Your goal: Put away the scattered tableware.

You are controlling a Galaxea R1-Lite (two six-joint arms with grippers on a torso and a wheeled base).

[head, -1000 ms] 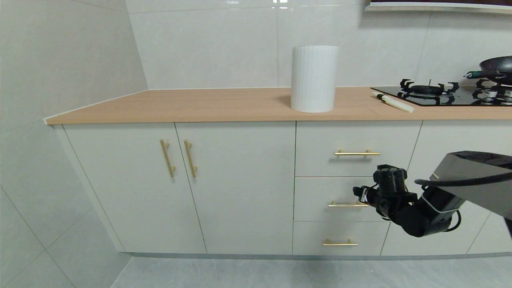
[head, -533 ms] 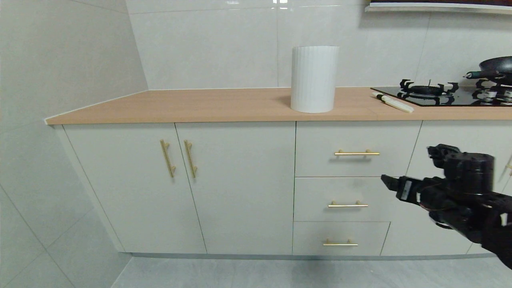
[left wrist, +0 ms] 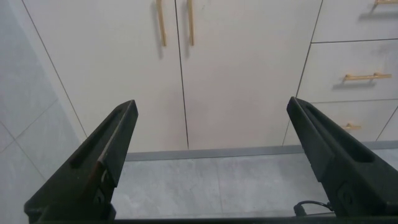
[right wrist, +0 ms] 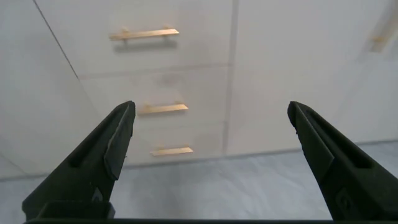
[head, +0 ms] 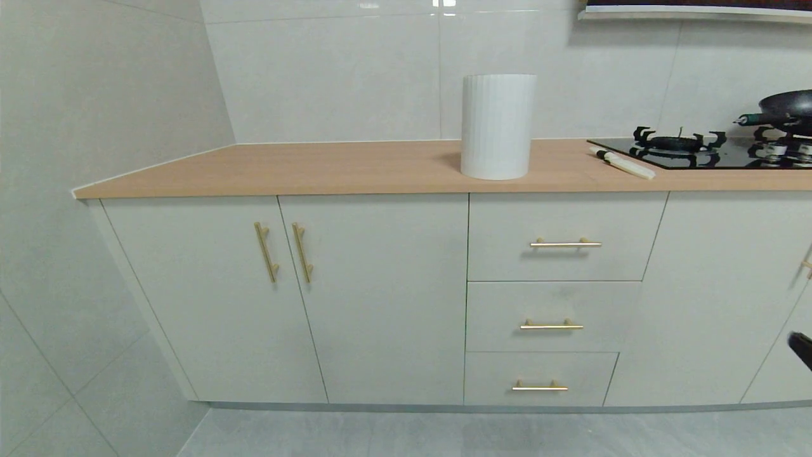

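A white ribbed cylinder container (head: 498, 125) stands upright on the wooden countertop (head: 317, 168). A slim white utensil (head: 622, 163) lies on the counter beside the stove. My right gripper (right wrist: 210, 106) is open and holds nothing; it faces the stack of three closed drawers, apart from the middle drawer's gold handle (right wrist: 163, 109). A dark tip of the right arm (head: 800, 348) shows at the head view's right edge. My left gripper (left wrist: 210, 104) is open and holds nothing, low in front of the double cabinet doors (left wrist: 177, 74) and the floor.
A black gas stove (head: 691, 151) with a dark pan (head: 786, 108) sits at the counter's right end. The three drawers (head: 558, 241) and the two cabinet doors (head: 285, 292) are closed. Tiled walls bound the left side and back. Grey floor lies before the cabinets.
My right arm drew back from the middle drawer's handle, swinging right and up until it has nearly left the head view. The drawers stayed closed.
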